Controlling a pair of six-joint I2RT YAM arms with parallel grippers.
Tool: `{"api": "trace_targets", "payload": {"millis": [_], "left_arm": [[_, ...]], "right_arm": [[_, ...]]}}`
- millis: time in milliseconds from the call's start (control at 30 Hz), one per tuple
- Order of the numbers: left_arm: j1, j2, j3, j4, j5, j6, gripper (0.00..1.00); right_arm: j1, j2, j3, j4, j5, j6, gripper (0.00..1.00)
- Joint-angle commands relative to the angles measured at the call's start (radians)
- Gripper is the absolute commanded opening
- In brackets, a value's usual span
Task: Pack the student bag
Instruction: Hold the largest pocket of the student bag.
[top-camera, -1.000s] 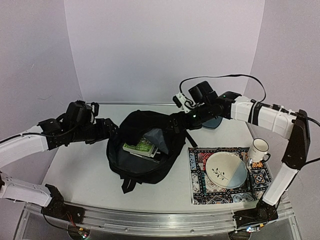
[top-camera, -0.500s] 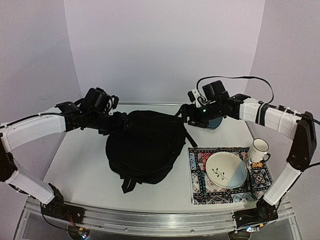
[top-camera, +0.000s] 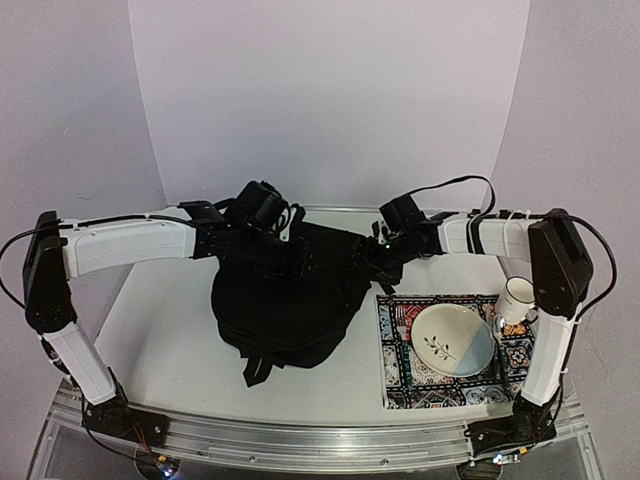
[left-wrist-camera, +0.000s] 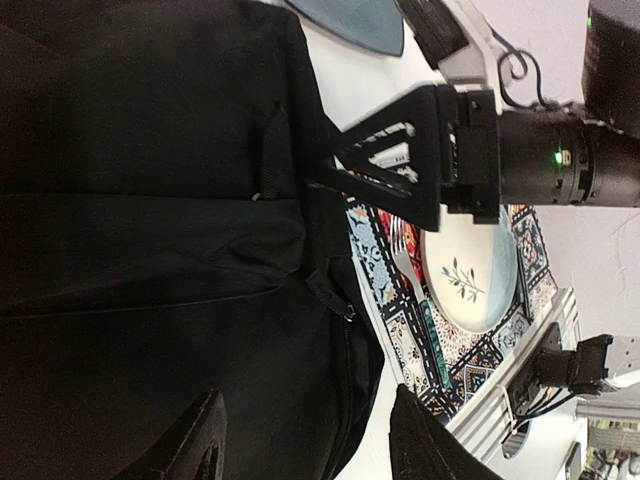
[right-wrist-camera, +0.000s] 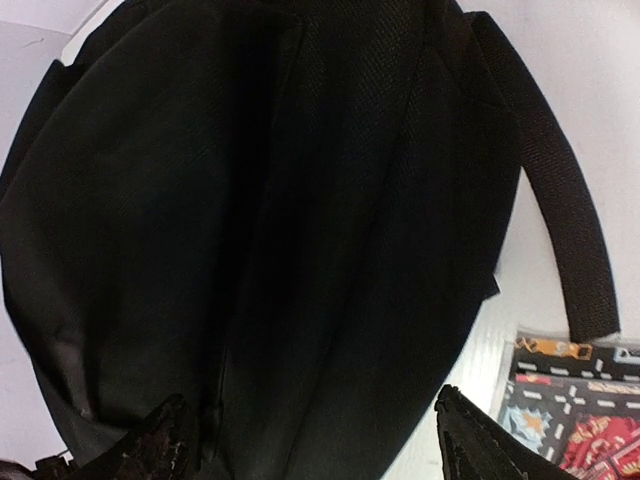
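The student bag (top-camera: 280, 320) lies in the middle of the table, a big black backpack with its flap down and no contents showing. My left gripper (top-camera: 303, 264) hovers over its upper middle. In the left wrist view that gripper (left-wrist-camera: 310, 445) is open, its fingers spread above the black fabric (left-wrist-camera: 150, 200) near a zipper pull (left-wrist-camera: 348, 313). From the other side, my right gripper (top-camera: 373, 262) is at the bag's upper right edge. Its jaws (right-wrist-camera: 320, 440) stand open over the fabric (right-wrist-camera: 250, 200), gripping nothing. A strap (right-wrist-camera: 560, 200) trails off on the table.
Right of the bag lies a patterned placemat (top-camera: 400, 380) with a pale plate (top-camera: 452, 338) and a fork (left-wrist-camera: 400, 250) on it. A white mug (top-camera: 517, 300) stands at the mat's far right. A dark plate (left-wrist-camera: 350, 20) sits behind the bag.
The bag's flap has dropped shut and the books inside are hidden. Both arms have swung inward over the bag's top. Both grippers' jaws have narrowed somewhat.
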Motion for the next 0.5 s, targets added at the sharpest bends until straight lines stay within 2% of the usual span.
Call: {"api": "trace_targets", "payload": {"millis": [0, 133, 333, 433, 467], "left_arm": [[-0.002, 0.069, 0.043, 0.065, 0.085, -0.027, 0.55], [-0.003, 0.116, 0.034, 0.123, 0.134, -0.071, 0.53], [-0.009, 0.178, 0.036, 0.177, 0.2, -0.117, 0.5], [-0.011, 0.194, 0.034, 0.191, 0.195, -0.142, 0.49], [-0.012, 0.2, 0.033, 0.196, 0.189, -0.148, 0.49]], "right_arm": [[-0.002, 0.057, -0.01, 0.1, -0.068, 0.079, 0.79], [-0.002, 0.076, -0.03, 0.185, -0.134, 0.122, 0.65], [0.005, 0.056, -0.062, 0.275, -0.204, 0.164, 0.23], [0.012, 0.037, -0.068, 0.285, -0.205, 0.168, 0.09], [0.013, 0.032, -0.069, 0.288, -0.204, 0.168, 0.08]]}}
